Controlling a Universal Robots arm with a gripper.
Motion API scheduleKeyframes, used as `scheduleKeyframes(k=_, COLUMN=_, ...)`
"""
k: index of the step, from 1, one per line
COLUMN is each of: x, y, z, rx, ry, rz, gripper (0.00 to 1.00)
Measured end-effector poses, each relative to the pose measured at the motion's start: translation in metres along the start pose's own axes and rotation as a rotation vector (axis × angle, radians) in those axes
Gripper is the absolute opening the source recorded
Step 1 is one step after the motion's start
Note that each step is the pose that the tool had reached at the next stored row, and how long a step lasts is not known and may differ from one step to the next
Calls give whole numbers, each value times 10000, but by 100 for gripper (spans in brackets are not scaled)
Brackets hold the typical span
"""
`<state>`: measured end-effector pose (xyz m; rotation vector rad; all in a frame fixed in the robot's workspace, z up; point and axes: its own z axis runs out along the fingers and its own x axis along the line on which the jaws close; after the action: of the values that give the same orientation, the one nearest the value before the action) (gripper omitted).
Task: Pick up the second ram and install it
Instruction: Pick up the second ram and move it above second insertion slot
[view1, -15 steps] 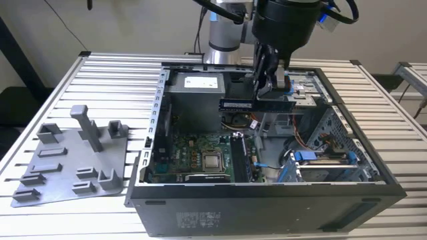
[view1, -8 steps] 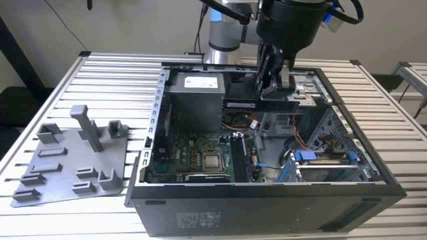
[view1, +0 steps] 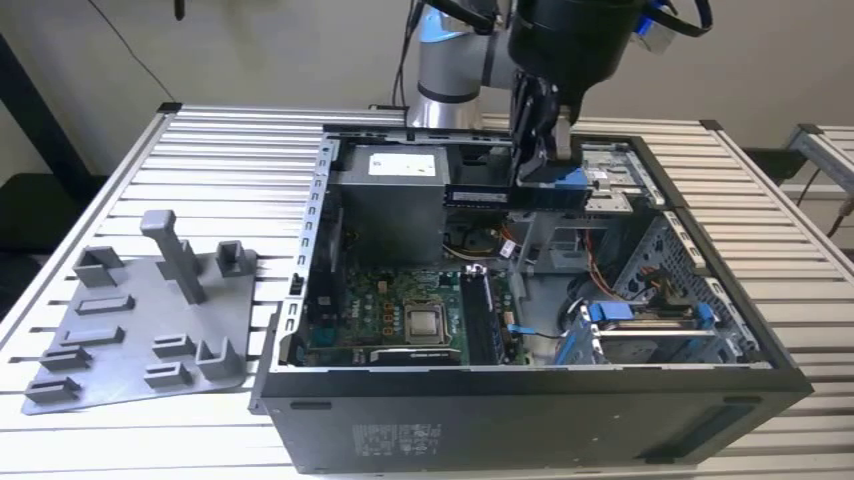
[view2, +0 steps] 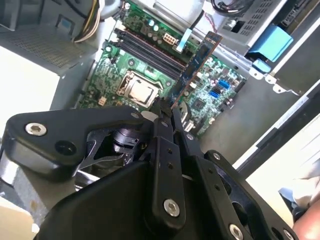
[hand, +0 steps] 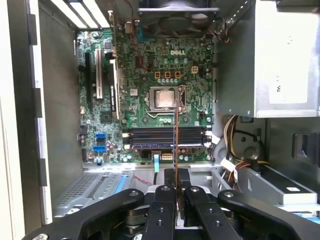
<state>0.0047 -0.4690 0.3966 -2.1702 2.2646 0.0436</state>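
Now the tool (view2: 164, 114) is clamped on the second ram (view2: 196, 61), which hangs above the memory slots (hand: 150, 135) inside the open computer case (view1: 534, 410) (not yet seated). Any tilt or sideways offset over those slots could jam its edge.
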Motion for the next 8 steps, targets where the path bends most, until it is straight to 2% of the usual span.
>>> scheduleKeyframes(k=8, x=-234, y=10, z=5, rx=0, ry=1, rz=7, gripper=14)
